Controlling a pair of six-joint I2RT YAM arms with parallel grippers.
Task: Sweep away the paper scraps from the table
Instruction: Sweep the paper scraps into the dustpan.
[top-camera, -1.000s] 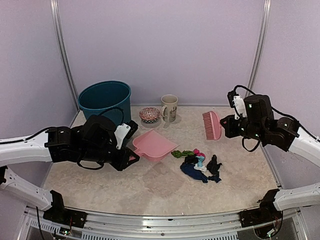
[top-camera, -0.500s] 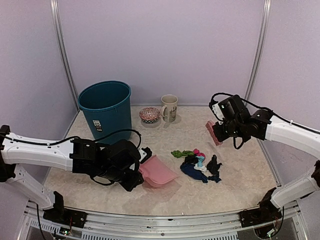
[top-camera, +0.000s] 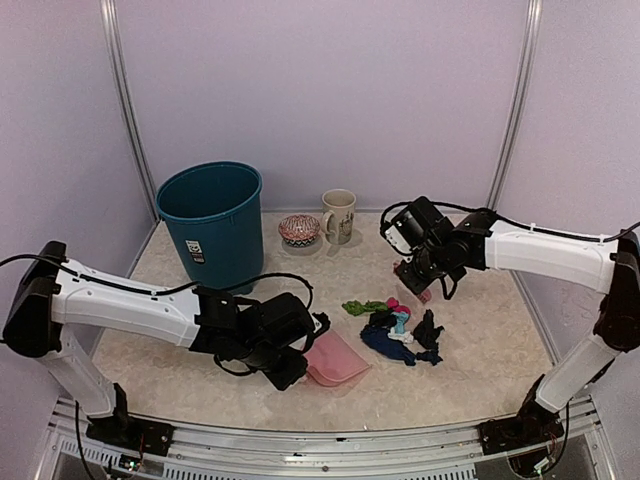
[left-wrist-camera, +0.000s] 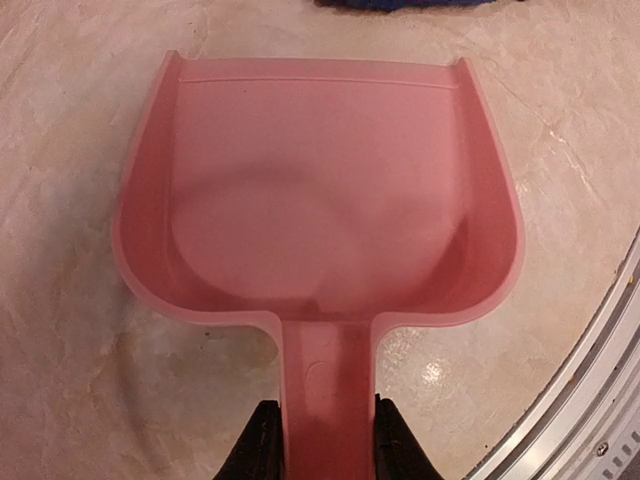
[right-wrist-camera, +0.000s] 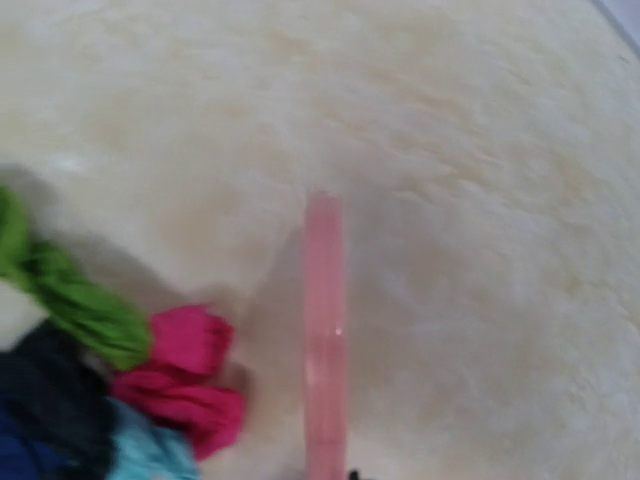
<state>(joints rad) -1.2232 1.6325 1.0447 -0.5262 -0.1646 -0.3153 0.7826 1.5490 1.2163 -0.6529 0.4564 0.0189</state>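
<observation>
I see my desk (top-camera: 300, 385) as beige with a mottled, stone-like pattern. The dustpan (left-wrist-camera: 320, 200) and brush (right-wrist-camera: 323, 330) are both pink. The scraps (top-camera: 400, 330) are green, magenta, teal, navy and black. The bin (top-camera: 210, 220) is teal, the mug (top-camera: 340, 215) cream, and the bowl (top-camera: 299, 230) finely patterned in red and dark lines.

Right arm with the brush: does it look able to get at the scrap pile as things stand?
Probably yes: the brush hangs right beside the paper scraps, and nothing stands between them.
</observation>
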